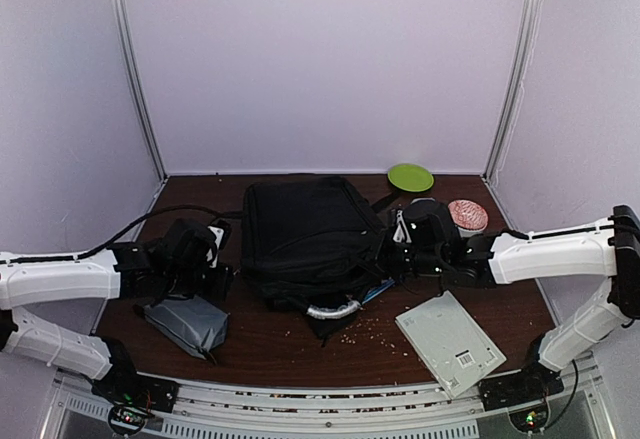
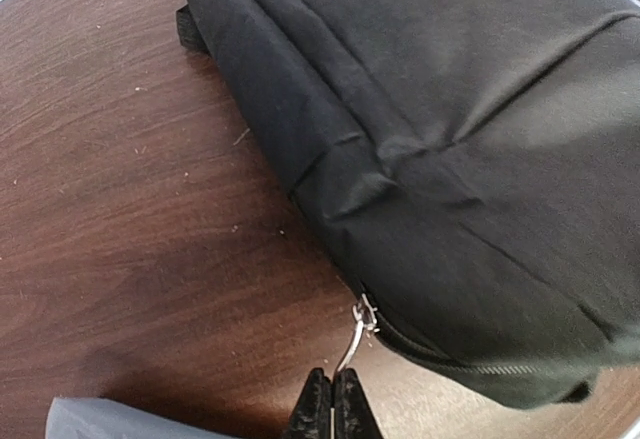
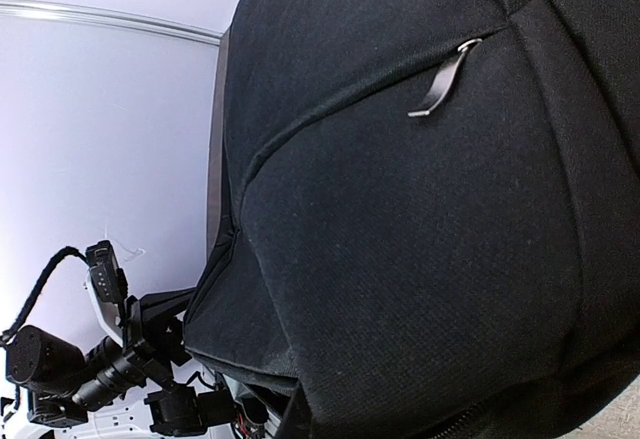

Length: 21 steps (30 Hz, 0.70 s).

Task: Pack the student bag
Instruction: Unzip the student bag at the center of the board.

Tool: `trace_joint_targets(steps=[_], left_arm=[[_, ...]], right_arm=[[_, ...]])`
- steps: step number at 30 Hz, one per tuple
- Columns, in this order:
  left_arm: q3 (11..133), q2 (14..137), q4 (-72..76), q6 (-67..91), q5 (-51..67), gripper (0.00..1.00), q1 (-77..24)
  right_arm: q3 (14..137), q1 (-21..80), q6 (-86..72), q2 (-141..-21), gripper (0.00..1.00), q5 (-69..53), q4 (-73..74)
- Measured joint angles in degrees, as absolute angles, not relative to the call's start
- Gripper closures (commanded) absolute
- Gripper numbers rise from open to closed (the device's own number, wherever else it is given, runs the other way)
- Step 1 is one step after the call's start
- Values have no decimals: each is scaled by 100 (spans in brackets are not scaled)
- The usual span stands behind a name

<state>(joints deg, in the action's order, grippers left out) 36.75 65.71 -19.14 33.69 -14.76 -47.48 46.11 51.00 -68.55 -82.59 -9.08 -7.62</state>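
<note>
The student bag (image 1: 300, 227) is large, black and soft, and lies in the middle of the table with its grey-white handle (image 1: 335, 310) at the near edge. My left gripper (image 1: 222, 277) is at the bag's left near corner. In the left wrist view it (image 2: 332, 381) is shut on a thin metal zip pull (image 2: 353, 342) at the end of the bag's (image 2: 450, 159) zip. My right gripper (image 1: 386, 259) is at the bag's right edge. In the right wrist view the bag's fabric (image 3: 400, 259) fills the frame and bunches to a pinch at the bottom, hiding the fingers.
A small grey zip pouch (image 1: 186, 321) lies near left, just in front of my left gripper (image 2: 100, 421). A flat white board (image 1: 450, 342) lies near right. A green plate (image 1: 410, 177) and a pink round thing (image 1: 467, 215) sit at the back right. Crumbs dot the table's front.
</note>
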Motion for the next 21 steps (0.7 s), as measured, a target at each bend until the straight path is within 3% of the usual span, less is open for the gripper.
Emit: trace_joint_targets(steps=[20,21], left_arm=[[4119,7800,-1463,3275,-1420,100,-4283],[4187,7839,-1509,3275,-1439,91,-4278]], right_arm=[[4543,5072,-6565,-8079,100,-919,-410],[4543,5072,-6552,-8079,100,-919,-403]])
